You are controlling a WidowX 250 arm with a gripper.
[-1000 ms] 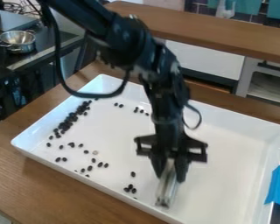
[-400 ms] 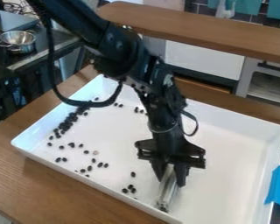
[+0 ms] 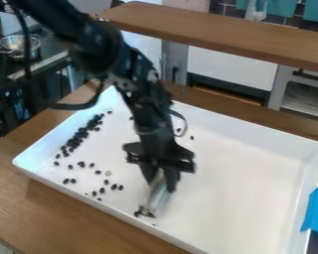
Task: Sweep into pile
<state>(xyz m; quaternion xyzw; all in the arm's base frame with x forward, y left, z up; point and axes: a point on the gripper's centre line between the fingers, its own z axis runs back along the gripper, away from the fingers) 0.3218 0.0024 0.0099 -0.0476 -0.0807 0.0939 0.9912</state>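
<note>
Nearest, a wooden table (image 3: 62,211) carries a white tray (image 3: 238,191), whose raised walls keep the loose pieces in. Just inside its near long edge, a few small dark beans (image 3: 144,214) touch the foot of a pale, shiny sweeping tool (image 3: 160,197). The tool leans, foot down on the tray floor – presumably so it can push beans along. Above it, the black gripper (image 3: 161,179) has its jaws clamped on the tool's upper end, leaving the foot free for sweeping. Scattered beans (image 3: 114,187) lie toward the left corner, and a dense band of beans (image 3: 78,137) runs beside the short left wall, likely the pile to build on. Past the arm (image 3: 148,109), a couple of strays (image 3: 192,137) sit toward the far edge.

The tool's foot is blurred, so its shape and the number of beans against it are hard to make out. The arm hides part of the tray floor; the tray's nearest corner is cut off, as is a blue item (image 3: 316,211) at the right corner.
</note>
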